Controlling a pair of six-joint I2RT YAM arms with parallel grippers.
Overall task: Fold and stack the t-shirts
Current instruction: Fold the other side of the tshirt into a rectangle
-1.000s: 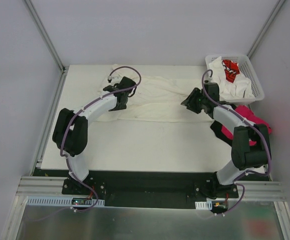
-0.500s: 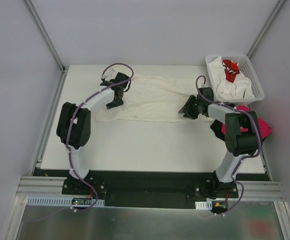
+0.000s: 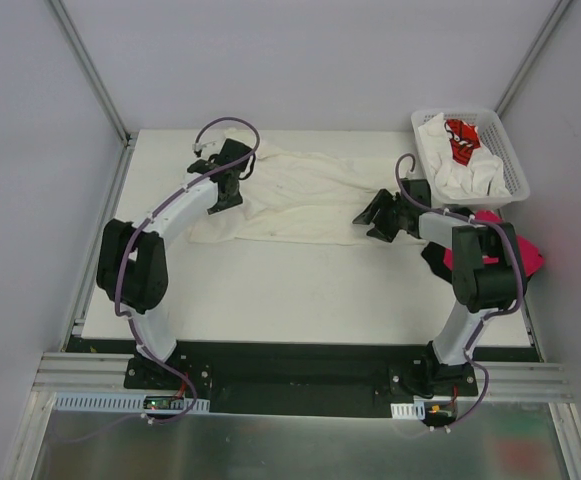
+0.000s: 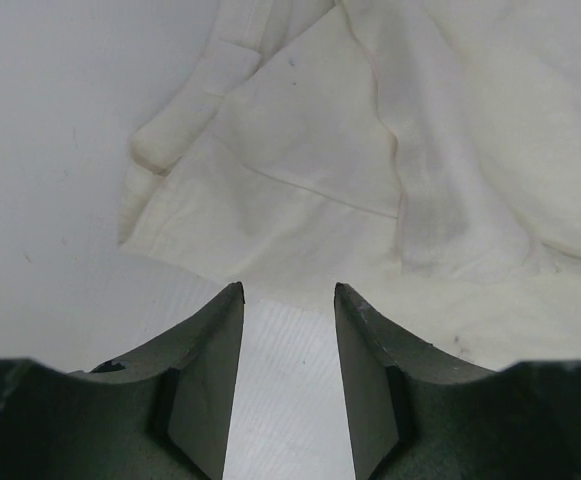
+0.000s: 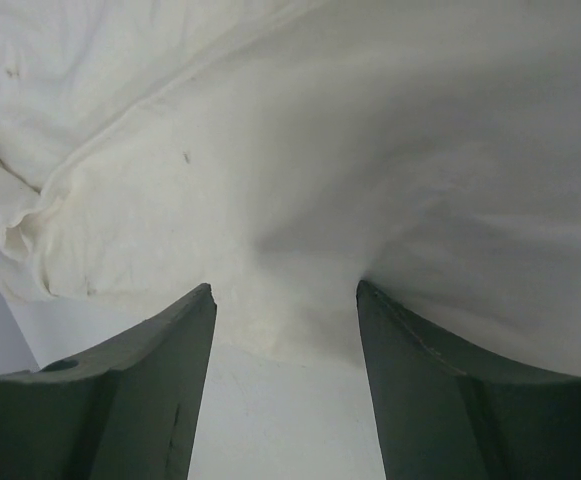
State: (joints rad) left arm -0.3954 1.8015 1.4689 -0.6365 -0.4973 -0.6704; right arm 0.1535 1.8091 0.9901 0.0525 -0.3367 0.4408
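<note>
On the white table [image 3: 300, 290], left fingers [image 4: 205, 350] and right fingers [image 5: 150, 370] stand spread beside a cream t-shirt [image 3: 300, 195].

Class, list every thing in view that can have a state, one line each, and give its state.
Cream shirt: spread on the table, rumpled, unfolded.
Basket: upright, holding crumpled shirts.
Pink shirt: bunched, unfolded.
Left gripper: open, empty.
Right gripper: open, empty.

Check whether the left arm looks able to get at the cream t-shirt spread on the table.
Likely yes. The left gripper hangs open right at the edge of the cream t-shirt. Bare table shows between its jaws, and nothing lies between them and the cloth.
</note>
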